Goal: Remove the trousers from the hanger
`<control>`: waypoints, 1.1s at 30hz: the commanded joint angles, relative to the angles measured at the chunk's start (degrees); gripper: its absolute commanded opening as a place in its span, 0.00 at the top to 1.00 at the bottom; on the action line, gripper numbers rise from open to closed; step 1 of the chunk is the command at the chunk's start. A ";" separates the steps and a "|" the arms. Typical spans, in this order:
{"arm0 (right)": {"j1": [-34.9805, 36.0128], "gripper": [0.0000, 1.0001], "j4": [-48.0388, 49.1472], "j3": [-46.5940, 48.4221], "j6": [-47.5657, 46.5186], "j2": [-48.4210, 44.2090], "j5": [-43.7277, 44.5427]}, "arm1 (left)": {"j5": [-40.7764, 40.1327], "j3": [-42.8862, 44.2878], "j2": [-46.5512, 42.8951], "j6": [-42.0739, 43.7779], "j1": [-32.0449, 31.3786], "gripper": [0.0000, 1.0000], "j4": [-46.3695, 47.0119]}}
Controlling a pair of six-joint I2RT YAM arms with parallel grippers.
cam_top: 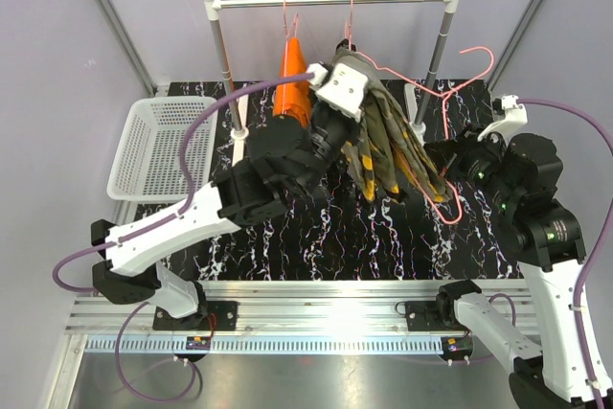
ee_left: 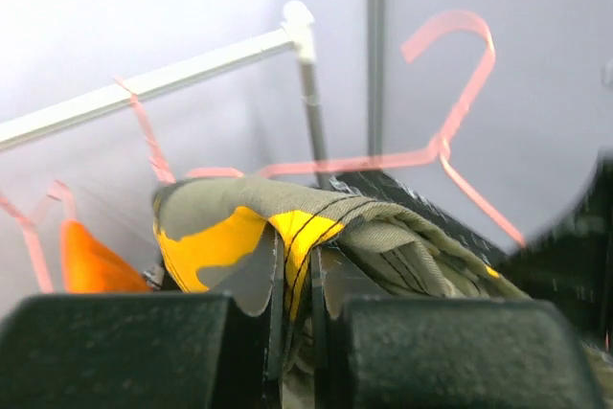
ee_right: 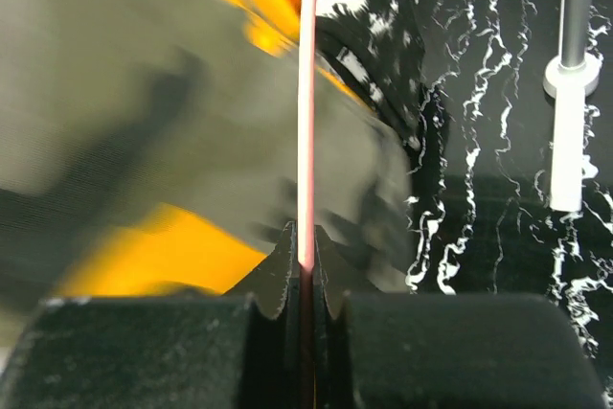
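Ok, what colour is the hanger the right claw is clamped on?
Pink: the hanger is thin pink wire, clearest in the right wrist view.

In the right wrist view the olive-green cloth trousers with yellow parts (ee_right: 124, 74) are blurred; we cannot follow their folds. The thin pink wire hanger (ee_right: 307, 122) is cut off there by the upper edge. In the left wrist view the black left gripper (ee_left: 295, 280) hides the lower part of the bright orange folded trousers (ee_left: 91, 261). From above, we cannot see this gripper's fingertips.
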 commanded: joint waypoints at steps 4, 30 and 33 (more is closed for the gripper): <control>-0.10 1.00 1.09 -1.65 -3.08 -1.22 3.91 | -8.41 14.87 -3.43 9.52 1.74 1.00 15.41; -0.10 1.00 6.62 0.54 -3.17 -0.16 3.12 | -15.17 15.95 -12.22 0.39 30.90 1.00 -8.12; -0.01 1.00 6.28 1.15 -3.69 -0.25 4.00 | -15.36 14.81 -12.21 -3.55 38.63 1.00 -15.40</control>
